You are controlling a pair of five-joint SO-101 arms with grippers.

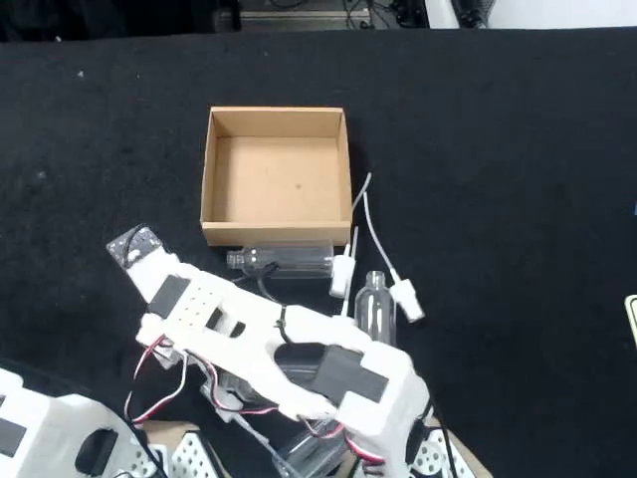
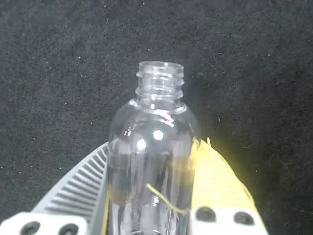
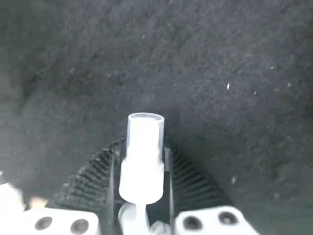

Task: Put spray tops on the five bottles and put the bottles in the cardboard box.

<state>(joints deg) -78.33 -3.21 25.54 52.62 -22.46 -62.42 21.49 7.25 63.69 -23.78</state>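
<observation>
In the left wrist view my left gripper [image 2: 152,164] is shut on a clear bottle [image 2: 159,93] whose threaded neck has no top. My right gripper [image 3: 142,145] is shut on a white spray top [image 3: 144,171] over black cloth. In the high view the open cardboard box [image 1: 207,179] is empty. Just in front of it a clear bottle [image 1: 284,261] lies on its side, and a second bottle [image 1: 375,305] is to its right. Two white spray tops [image 1: 342,275] [image 1: 407,299] with thin tubes lie beside them. A white arm [image 1: 259,334] stretches from the front right toward the box's front left.
Black cloth [image 1: 498,149] covers the table, with bare room to the right of and behind the box. Another white arm [image 1: 50,438] sits at the front left corner. A pale object [image 1: 631,319] shows at the right edge.
</observation>
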